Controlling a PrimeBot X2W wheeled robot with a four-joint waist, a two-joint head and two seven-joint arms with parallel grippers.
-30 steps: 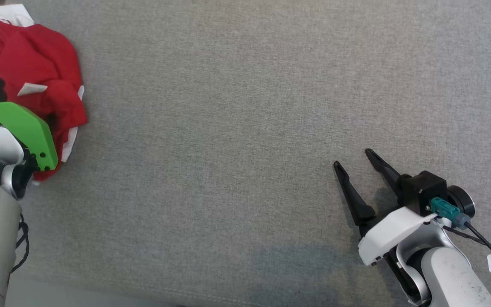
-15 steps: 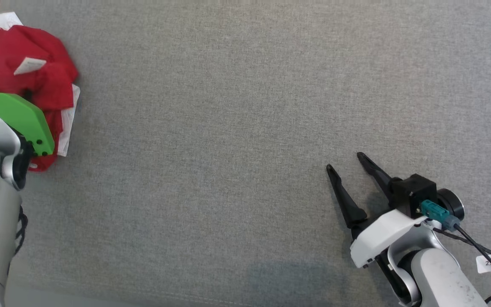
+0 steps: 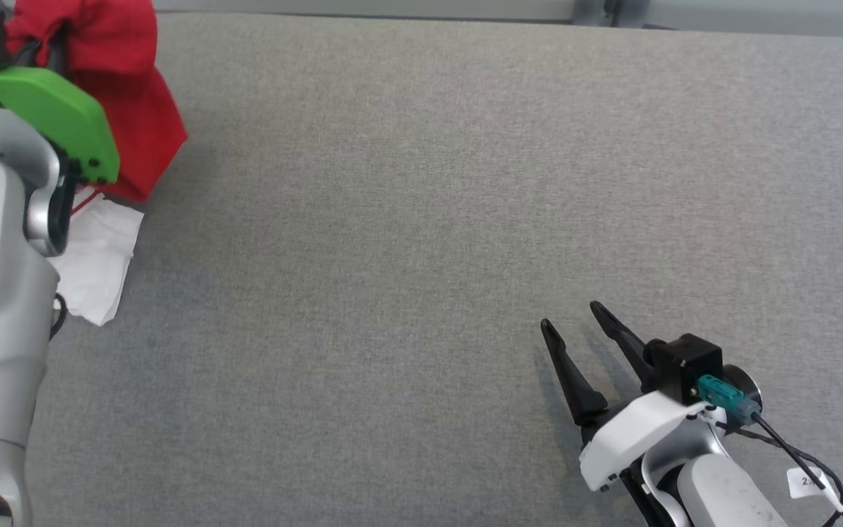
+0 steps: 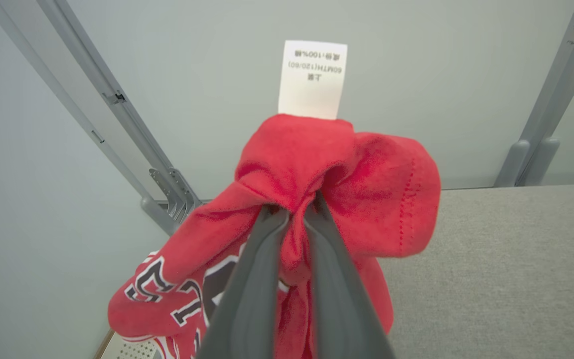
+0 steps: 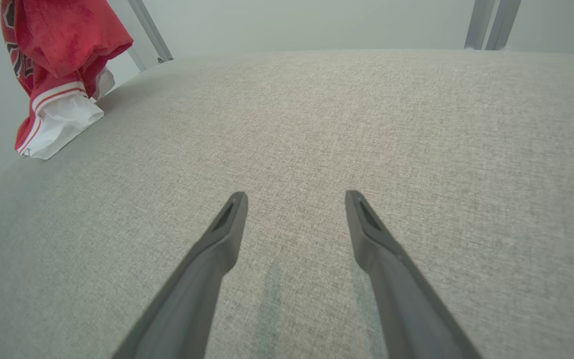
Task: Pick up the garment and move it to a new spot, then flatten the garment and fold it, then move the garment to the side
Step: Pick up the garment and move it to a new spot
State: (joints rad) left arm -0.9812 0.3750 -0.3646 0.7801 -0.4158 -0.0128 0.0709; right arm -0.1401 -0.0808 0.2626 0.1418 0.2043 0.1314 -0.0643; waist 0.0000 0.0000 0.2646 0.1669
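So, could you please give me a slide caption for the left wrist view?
Left gripper shut on a bunched red lettered garment, its white care label sticking up.

A table [image 3: 421,183] covered in grey woven fabric spread flat across the head view, and in the right wrist view two faint greenish streaks [image 5: 272,299] marked the cloth near the bottom edge. Behind the table's far edge stood a smooth, pale grey wall [image 4: 207,60]. Against that wall a slanted grey metal strut [image 4: 92,99] ran down to a bracket [image 4: 170,192] near the table's far corner, while a pair of grey posts [image 4: 531,164] rose side by side from the far edge on the other side of the left wrist view.
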